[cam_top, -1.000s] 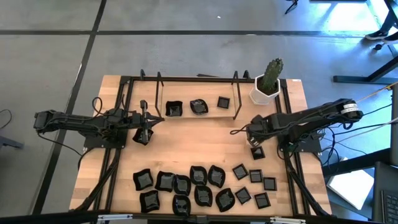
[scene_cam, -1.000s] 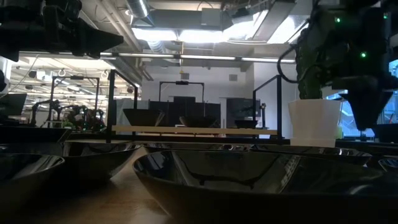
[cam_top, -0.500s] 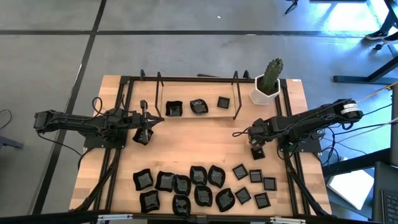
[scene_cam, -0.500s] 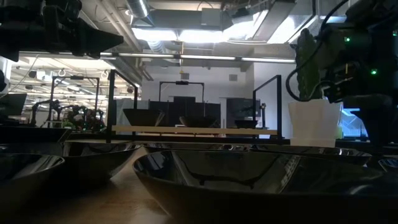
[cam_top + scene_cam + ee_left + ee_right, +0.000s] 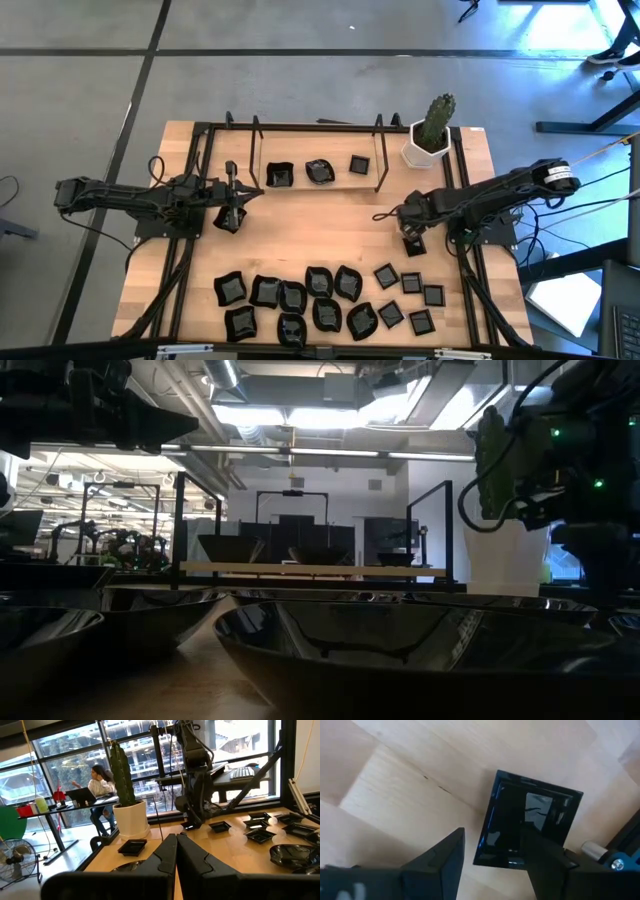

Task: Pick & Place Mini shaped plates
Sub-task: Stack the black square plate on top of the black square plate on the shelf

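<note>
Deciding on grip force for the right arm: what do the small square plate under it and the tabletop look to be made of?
The square plate looks like glazed ceramic or hard plastic, I can't tell which: glossy black, with sharp mirror-like reflections and crisp raised edges. The tabletop looks like light unfinished or matte wood, with visible grain and plank seams. The right gripper is open just above the plate.

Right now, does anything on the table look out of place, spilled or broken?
Nothing stands out. The mini shaped plates lie flat in a loose cluster at the table's near edge, three more sit on the rack, and the cactus pot stands upright. The right gripper hangs open over one small square plate.
</note>
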Robot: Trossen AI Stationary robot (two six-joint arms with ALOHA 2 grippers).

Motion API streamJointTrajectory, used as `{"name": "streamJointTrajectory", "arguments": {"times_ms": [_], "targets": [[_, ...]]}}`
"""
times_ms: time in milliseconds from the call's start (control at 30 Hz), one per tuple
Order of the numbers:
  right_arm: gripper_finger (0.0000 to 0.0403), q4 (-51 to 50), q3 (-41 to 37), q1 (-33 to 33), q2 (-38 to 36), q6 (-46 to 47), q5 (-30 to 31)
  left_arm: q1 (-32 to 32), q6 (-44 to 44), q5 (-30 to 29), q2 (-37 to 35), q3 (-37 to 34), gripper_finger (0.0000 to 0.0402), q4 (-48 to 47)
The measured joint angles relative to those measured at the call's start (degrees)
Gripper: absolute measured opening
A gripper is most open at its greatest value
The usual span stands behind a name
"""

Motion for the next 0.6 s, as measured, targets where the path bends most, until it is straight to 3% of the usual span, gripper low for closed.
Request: {"name": "streamJointTrajectory", "arguments": {"times_ms": [333, 600], "targets": [[0.0181, 0.6, 0.17, 0.0, 4.07, -1.34, 1.61, 0.01, -0.02, -0.02, -0.01, 0.0, 0.0006, 0.0], [0.0087, 2.56, 0.11, 0.04, 4.26, -3.23, 1.69, -0.01, -0.02, -0.02, 0.0, 0.0, 0.0006, 0.0]]}}
